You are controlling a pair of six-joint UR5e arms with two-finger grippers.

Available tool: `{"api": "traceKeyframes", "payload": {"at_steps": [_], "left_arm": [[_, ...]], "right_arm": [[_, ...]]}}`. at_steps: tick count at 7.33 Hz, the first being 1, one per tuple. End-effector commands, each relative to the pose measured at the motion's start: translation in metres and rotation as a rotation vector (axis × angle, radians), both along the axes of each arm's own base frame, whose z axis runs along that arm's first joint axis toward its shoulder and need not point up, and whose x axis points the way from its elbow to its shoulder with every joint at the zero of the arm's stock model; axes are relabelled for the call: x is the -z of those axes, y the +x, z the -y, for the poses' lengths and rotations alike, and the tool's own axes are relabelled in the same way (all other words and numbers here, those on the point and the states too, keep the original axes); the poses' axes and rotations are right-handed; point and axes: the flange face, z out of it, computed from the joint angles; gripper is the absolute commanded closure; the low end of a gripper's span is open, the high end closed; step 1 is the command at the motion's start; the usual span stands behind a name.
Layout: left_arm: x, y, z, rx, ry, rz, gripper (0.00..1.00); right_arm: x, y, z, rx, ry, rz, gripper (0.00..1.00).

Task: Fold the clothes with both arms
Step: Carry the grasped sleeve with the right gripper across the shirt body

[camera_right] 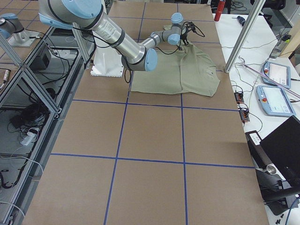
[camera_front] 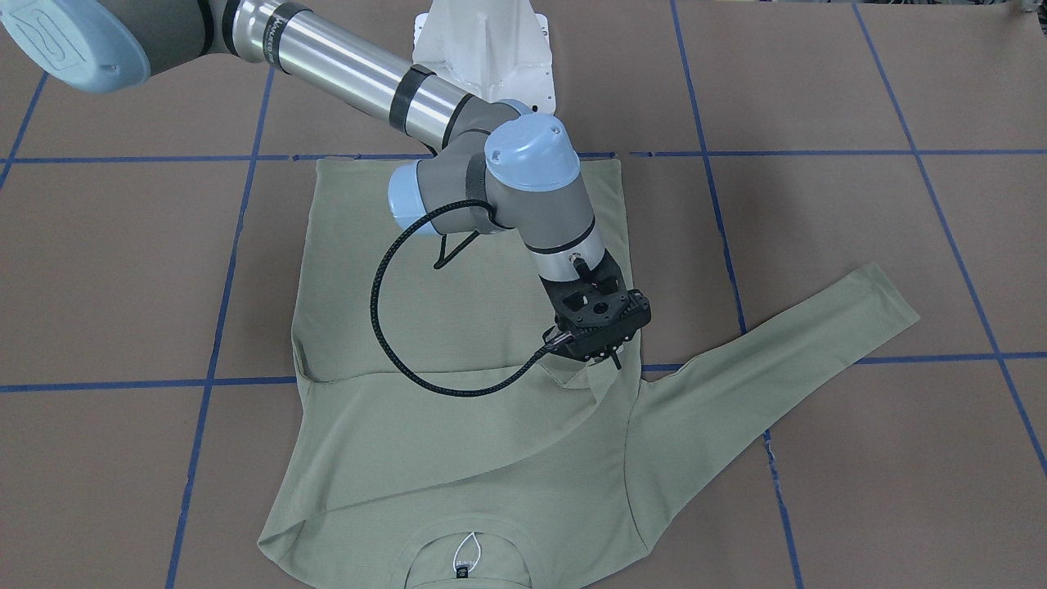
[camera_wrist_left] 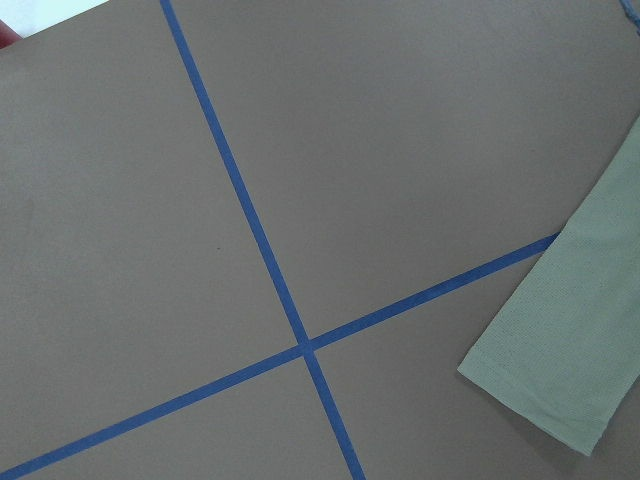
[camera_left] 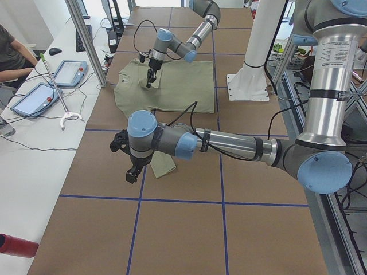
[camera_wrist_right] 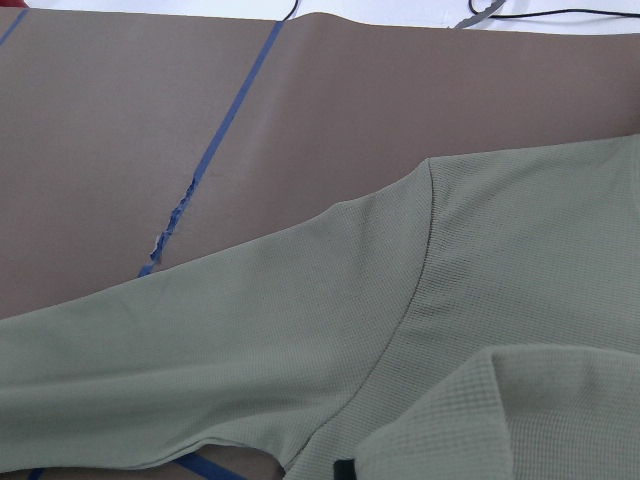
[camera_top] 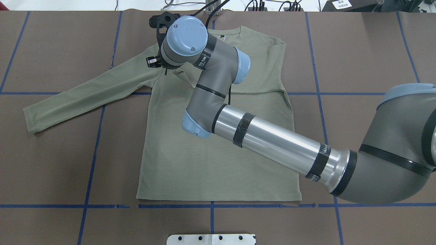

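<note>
Pale sage-green long-sleeved knit shirt [camera_top: 211,170] lies flat on the brown paper-covered table [camera_top: 51,163], neck away from the robot, one sleeve out and one folded in.

At far left, the black two-finger left gripper [camera_left: 132,173] hangs above the table near the cuff [camera_wrist_left: 560,370] of the outstretched sleeve [camera_top: 85,92], clear of it; I cannot tell whether its jaws are apart or together. Where that sleeve meets the shoulder, the black right gripper [camera_front: 609,357] points down, its fingers pinched on the end of the folded sleeve [camera_front: 458,425], which lies across the chest. The grey-and-silver right arm [camera_top: 279,143] reaches in from the right over the shirt's body.
</note>
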Motion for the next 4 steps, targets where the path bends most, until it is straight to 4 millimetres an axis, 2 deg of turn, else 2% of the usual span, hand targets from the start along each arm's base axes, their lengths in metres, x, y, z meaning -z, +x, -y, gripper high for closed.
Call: {"api": "traceKeyframes", "payload": {"at_steps": [1, 2, 3, 4], "left_arm": [[0.000, 0.000, 0.001, -0.001, 0.000, 0.000, 0.00], [0.000, 0.000, 0.002, -0.001, 0.001, 0.000, 0.00], [0.002, 0.000, 0.003, -0.001, 0.004, 0.000, 0.00], [0.003, 0.000, 0.004, 0.000, 0.007, 0.001, 0.00]], "right_arm": [[-0.006, -0.008, -0.009, 0.004, 0.006, 0.006, 1.00], [-0.013, -0.015, -0.012, 0.008, 0.000, -0.005, 1.00], [-0.018, -0.033, -0.026, -0.029, 0.018, -0.032, 0.32], [-0.015, -0.058, -0.053, -0.106, 0.064, -0.057, 0.00]]}}
